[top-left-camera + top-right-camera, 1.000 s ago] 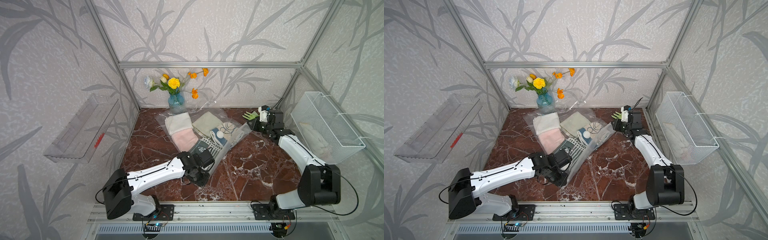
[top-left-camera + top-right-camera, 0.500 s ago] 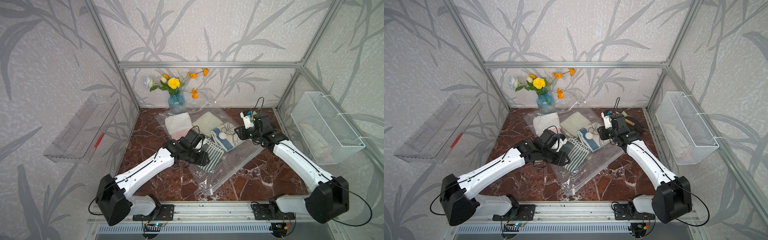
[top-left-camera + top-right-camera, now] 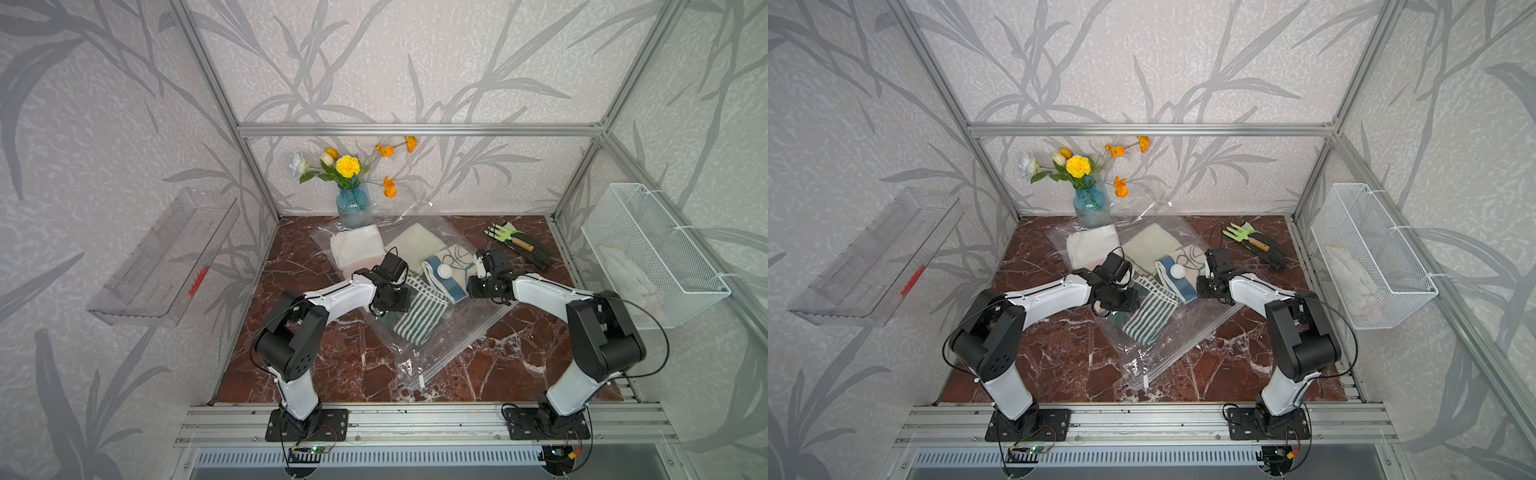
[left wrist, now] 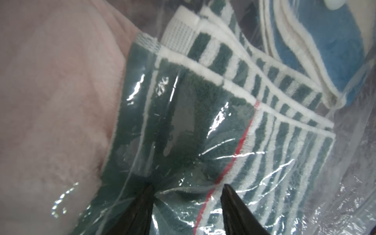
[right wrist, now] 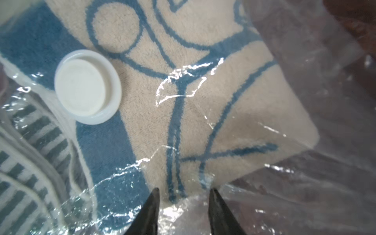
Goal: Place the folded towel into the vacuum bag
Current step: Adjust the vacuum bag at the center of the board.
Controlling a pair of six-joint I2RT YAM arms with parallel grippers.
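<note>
Marble, red-brown and veined, makes the tabletop point(image 3: 316, 365). The clear vacuum bag point(image 3: 461, 332) lies slantwise across it with its zip end toward the arm bases; we judge this keeps the mouth within reach of both arms. Several folded towels lie under the film. The green striped towel point(image 3: 419, 316) is nearest the mouth, and plastic creases over it in the left wrist view, so we take it to be inside already. It overlaps the blue-and-cream towel point(image 3: 453, 266) deeper in.

The left gripper point(image 4: 188, 186) sits low over the green towel's solid green part with its fingers moderately parted. Their tips are at the film and clamp nothing that we can see. The right gripper point(image 5: 184, 190) hangs over the near edge of the blue-and-cream towel, its fingers likewise parted and empty. We judge both arms are there to settle the load flat.

The round white valve cap point(image 5: 87, 86) rests on the blue band. The small white slider clip point(image 3: 421, 380) sits at the bag's near corner, so we judge sealing is not yet begun.
</note>
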